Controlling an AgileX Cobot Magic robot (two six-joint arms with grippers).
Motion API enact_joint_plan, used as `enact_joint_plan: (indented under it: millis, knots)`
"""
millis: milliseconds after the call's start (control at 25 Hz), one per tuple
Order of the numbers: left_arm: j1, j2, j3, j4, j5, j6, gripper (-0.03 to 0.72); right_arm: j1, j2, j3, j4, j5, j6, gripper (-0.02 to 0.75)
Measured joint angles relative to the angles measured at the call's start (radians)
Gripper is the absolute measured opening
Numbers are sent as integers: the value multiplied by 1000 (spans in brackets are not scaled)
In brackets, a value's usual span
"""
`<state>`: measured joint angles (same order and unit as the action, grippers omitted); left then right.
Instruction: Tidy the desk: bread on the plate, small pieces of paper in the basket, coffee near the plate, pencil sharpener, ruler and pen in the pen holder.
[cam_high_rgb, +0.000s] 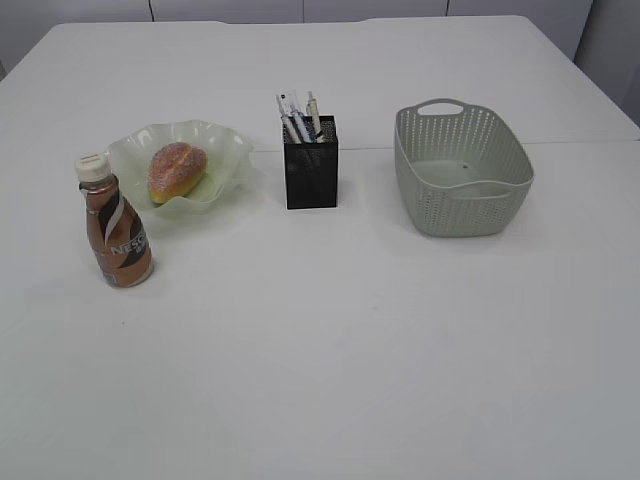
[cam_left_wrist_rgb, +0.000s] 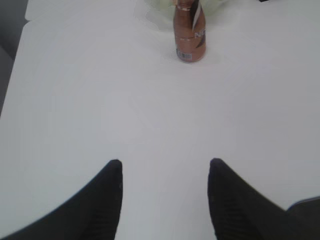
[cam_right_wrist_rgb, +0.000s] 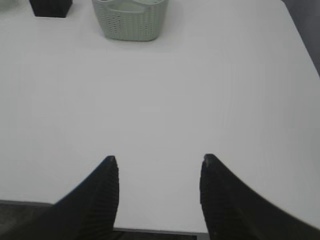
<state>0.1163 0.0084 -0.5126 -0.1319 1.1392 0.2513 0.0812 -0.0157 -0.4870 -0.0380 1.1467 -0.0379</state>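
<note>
A sugared bread roll (cam_high_rgb: 177, 171) lies on the wavy pale green plate (cam_high_rgb: 228, 150). A brown coffee bottle (cam_high_rgb: 115, 224) with a white cap stands just left and in front of the plate; it also shows in the left wrist view (cam_left_wrist_rgb: 189, 31). A black mesh pen holder (cam_high_rgb: 311, 175) holds pens and a ruler (cam_high_rgb: 300, 117). The grey-green basket (cam_high_rgb: 462, 172) stands to the right and also shows in the right wrist view (cam_right_wrist_rgb: 131, 18). No paper scraps or sharpener show. My left gripper (cam_left_wrist_rgb: 165, 165) and right gripper (cam_right_wrist_rgb: 157, 161) are open and empty over bare table near its front.
The white table (cam_high_rgb: 330, 330) spans the whole exterior view. The table's front edge shows below the right gripper (cam_right_wrist_rgb: 150, 231). The table's left edge shows in the left wrist view (cam_left_wrist_rgb: 15, 55). The pen holder's corner shows in the right wrist view (cam_right_wrist_rgb: 50, 7).
</note>
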Motion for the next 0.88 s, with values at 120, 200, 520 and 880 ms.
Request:
enact_joint_plan:
  millis: [120,200,520,880]
  knots:
    - [5,0,0,0,0,0,388,-26,0,0,0,0,0,416]
    - [5,0,0,0,0,0,386,-29,0,0,0,0,0,416]
    - [-61,0,0,0,0,0,380,-29,0,0,0,0,0,416]
    - [-155,0,0,0,0,0,363,-29,0,0,0,0,0,416]
